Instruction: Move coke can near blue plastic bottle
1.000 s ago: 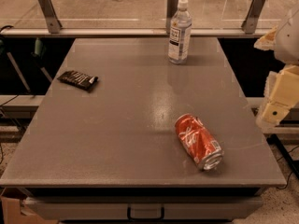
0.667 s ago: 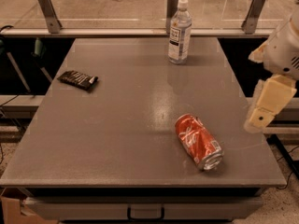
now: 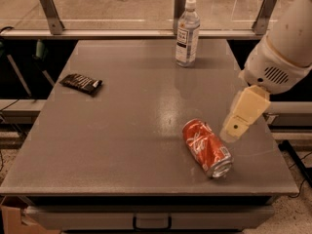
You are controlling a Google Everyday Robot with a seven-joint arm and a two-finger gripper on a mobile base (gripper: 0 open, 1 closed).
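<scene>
Gripper (image 3: 234,129) just beside coke can (image 3: 206,147), whether open or closed unclear, red can lying on its side, silver end facing front

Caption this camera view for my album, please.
Gripper hovers beside the tipped-over coke can; blue plastic bottle stands across the table.
</scene>
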